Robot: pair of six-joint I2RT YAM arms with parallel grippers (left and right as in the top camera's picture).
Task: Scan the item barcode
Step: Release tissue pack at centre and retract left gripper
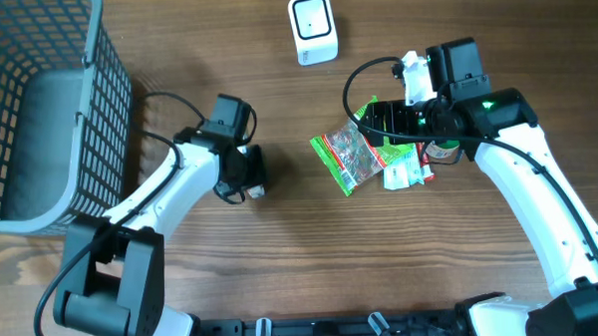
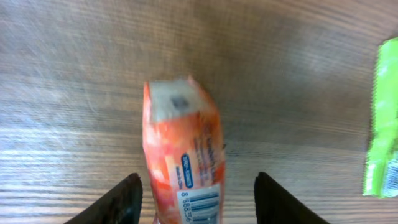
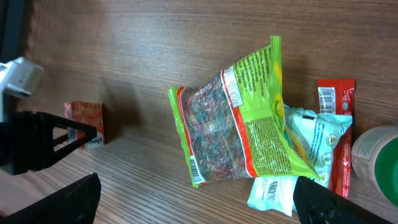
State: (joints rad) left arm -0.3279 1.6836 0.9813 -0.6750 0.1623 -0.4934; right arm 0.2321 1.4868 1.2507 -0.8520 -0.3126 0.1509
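Now the orange packet (image 2: 183,155) is seen framed between the fingers (image 2: 121,202) of the left gripper (image 2: 198,183), lying on the wooden table (image 2: 298,74). Its long axis is pointed straight ahead, away from the wrist, so the packet is straddled across its narrow width. The jaws are held part-way apart. A clear gap is seen to one finger, a thinner one to the other, and no squeeze on the wrapper can be made out. The barcode is printed at the near end, facing up toward the wrist camera.

Over on the other side, the right gripper (image 3: 198,180) is spread fully wide and nothing is held in it. It is hung over the green packet (image 3: 242,118) and the pile around it, well apart from the orange one.

So the orange packet is judged to belong to the left arm, by far the nearer. The scanner (image 1: 312,28) is placed well apart, toward the far edge and to the right of that gripper. A closing pinch across the short axis is what the coming lift is judged to depend on.
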